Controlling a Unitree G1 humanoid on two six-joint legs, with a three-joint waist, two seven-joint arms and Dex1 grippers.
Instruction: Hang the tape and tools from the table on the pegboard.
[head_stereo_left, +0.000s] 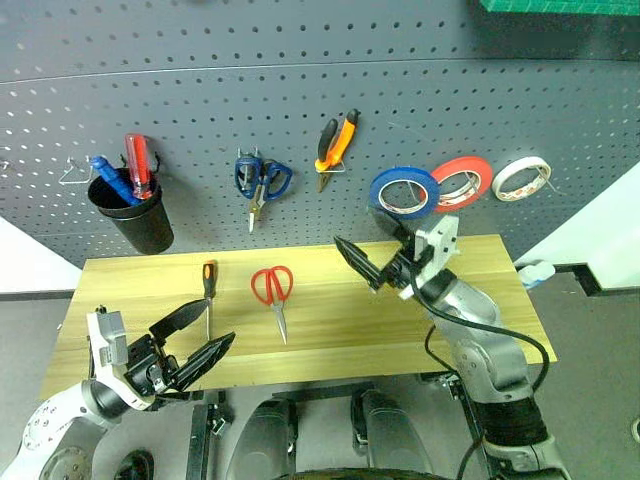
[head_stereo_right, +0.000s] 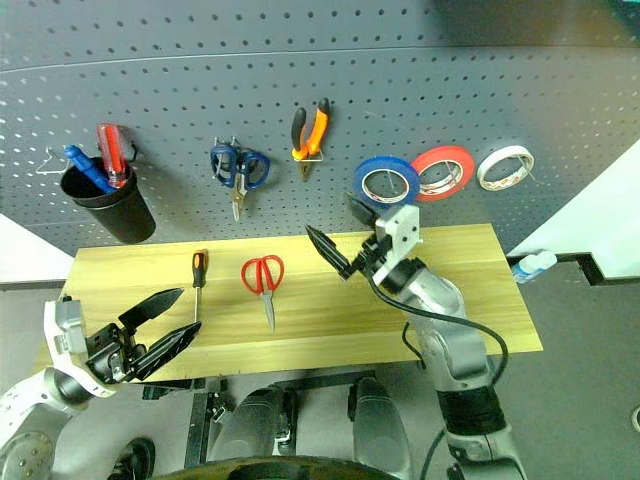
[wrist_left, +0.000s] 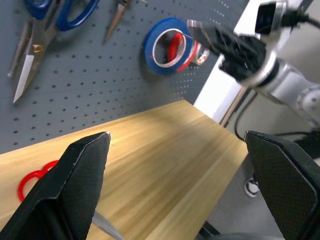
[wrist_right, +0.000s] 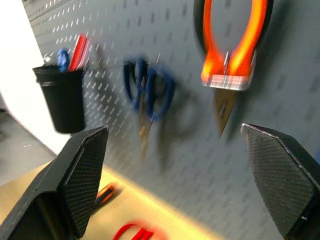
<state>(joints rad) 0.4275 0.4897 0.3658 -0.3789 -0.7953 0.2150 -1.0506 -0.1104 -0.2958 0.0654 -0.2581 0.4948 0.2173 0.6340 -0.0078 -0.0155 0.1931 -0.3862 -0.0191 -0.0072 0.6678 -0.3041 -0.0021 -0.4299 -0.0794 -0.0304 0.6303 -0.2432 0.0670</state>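
on the pegboard (head_stereo_left: 300, 90) the blue tape (head_stereo_left: 403, 192) and pliers (head_stereo_left: 335, 143) hang at twelve o'clock above the table (head_stereo_left: 140, 275), where red scissors (head_stereo_left: 273, 290) and the slim screwdriver (head_stereo_left: 208, 284) lie, while the left gripper (head_stereo_left: 195, 338) and right gripper (head_stereo_left: 372, 247) both gape, holding nothing.

Blue tape (head_stereo_right: 386, 183) and pliers (head_stereo_right: 310, 130) hang on the pegboard (head_stereo_right: 300, 70); red scissors (head_stereo_right: 264, 283) and screwdriver (head_stereo_right: 199, 277) lie on the bench (head_stereo_right: 470, 300).
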